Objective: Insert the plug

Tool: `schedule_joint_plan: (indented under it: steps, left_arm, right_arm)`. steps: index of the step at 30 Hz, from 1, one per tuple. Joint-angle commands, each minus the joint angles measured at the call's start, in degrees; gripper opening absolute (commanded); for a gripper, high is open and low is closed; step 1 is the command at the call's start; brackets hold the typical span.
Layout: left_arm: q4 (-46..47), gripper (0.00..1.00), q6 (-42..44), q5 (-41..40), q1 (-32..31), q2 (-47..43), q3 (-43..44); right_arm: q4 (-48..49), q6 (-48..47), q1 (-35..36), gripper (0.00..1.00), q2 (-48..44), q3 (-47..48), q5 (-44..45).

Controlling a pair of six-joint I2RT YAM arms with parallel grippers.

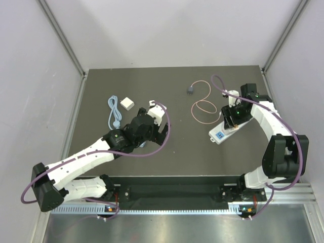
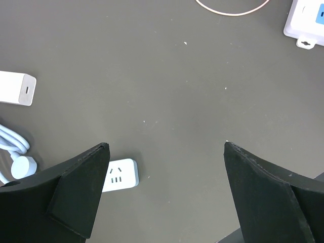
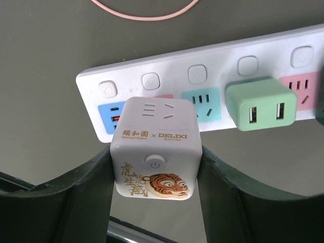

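Left hand (image 2: 167,152) is spread wide above the bench (image 1: 192,152) and grips nothing. Right hand (image 3: 156,169) is partly open, its fingers (image 3: 86,192) pinching a white cube adapter (image 3: 156,147) by two opposite sides, close over a power strip (image 3: 202,76) that carries a green adapter (image 3: 260,104). The plug (image 1: 190,90) lies on the far bench, well apart from both hands. Its pink cable (image 1: 202,107) loops toward the strip.

white tiger-print cube adapter (image 3: 156,147), mint green adapter (image 3: 260,104) (two usb ports), white charger block (image 1: 127,104) near coiled light-blue cable (image 1: 113,112)
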Motion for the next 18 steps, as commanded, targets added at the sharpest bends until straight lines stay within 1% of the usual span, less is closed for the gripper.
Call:
schedule_joint_plan:
  steps: [1, 4, 8, 18]
  left_arm:
    - [1.07, 0.99, 0.52, -1.06, 0.06, -1.43, -0.23]
    - [1.16, 0.99, 0.43, -0.88, 0.06, -1.52, -0.23]
    - [1.16, 0.99, 0.61, -1.41, 0.06, -1.61, -0.32]
    - [1.07, 0.99, 0.78, -1.85, 0.06, -1.96, -0.49]
  right_arm:
    - [1.37, -1.99, 0.41, 0.00, 1.01, 2.53, -1.82]
    - [1.20, -2.87, 0.41, 0.00, 2.16, 2.97, -2.26]
    - [0.41, -3.05, 0.41, 0.00, 3.74, 3.85, -0.06]
    - [-1.52, -4.02, 1.38, 0.00, 3.13, 3.50, 1.17]
